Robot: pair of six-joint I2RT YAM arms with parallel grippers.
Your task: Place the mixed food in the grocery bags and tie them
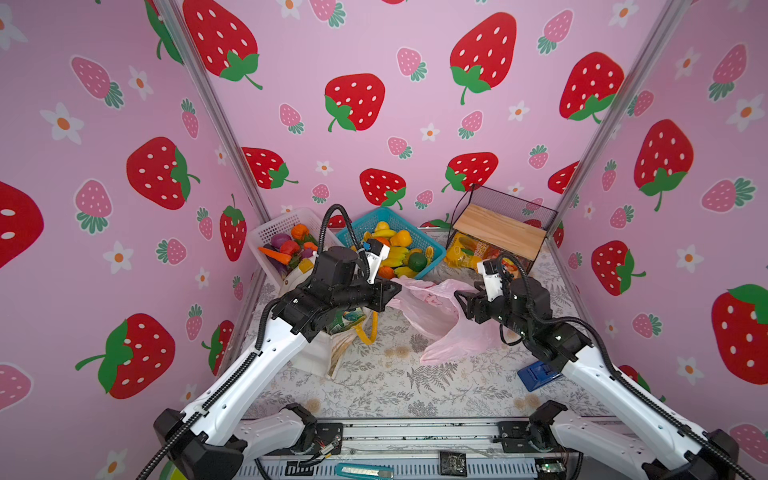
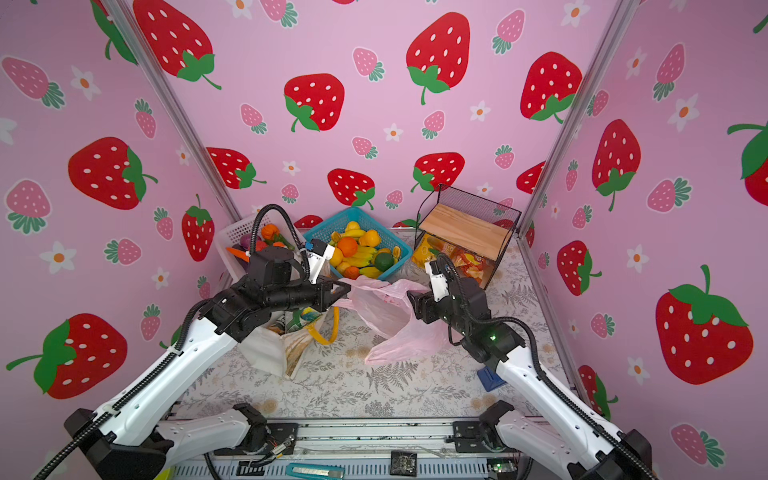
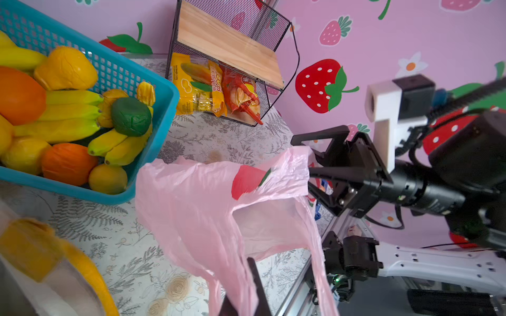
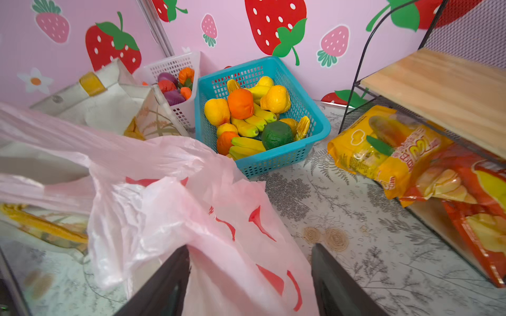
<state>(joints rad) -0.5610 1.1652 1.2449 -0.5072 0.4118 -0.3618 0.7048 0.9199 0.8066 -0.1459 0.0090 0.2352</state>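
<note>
So right now this looks like the bag-opening step to me, not filling and not tying: the pink plastic bag [image 1: 436, 320] hangs from the left gripper over the table [image 1: 374, 386] in the middle of both top views, strung between the two grippers. The left gripper [image 1: 392, 291] is pressed together on the bag's left edge, and the left wrist view shows thin plastic pinched between its fingers [image 3: 255, 276]. The right gripper [image 4: 250, 254] has its jaws spread wide, with a fold of the bag's right side lying between them but nothing clamped. Meanwhile the fruit, like the orange [image 4: 240, 103] and the dark green round one [image 4: 277, 134], sits in the blue basket [image 1: 368, 222] at upper middle, just behind the bag, and the canvas tote [image 1: 311, 353] lies at the bag's lower left, partly hidden by the left arm [image 1: 266, 353]. Can't tell if anything is inside the pink bag. My guess for the next move: the right jaws need to close on that loose fold, one layer if possible, then both arms pull gently apart so the mouth gapes without tearing the film
</note>
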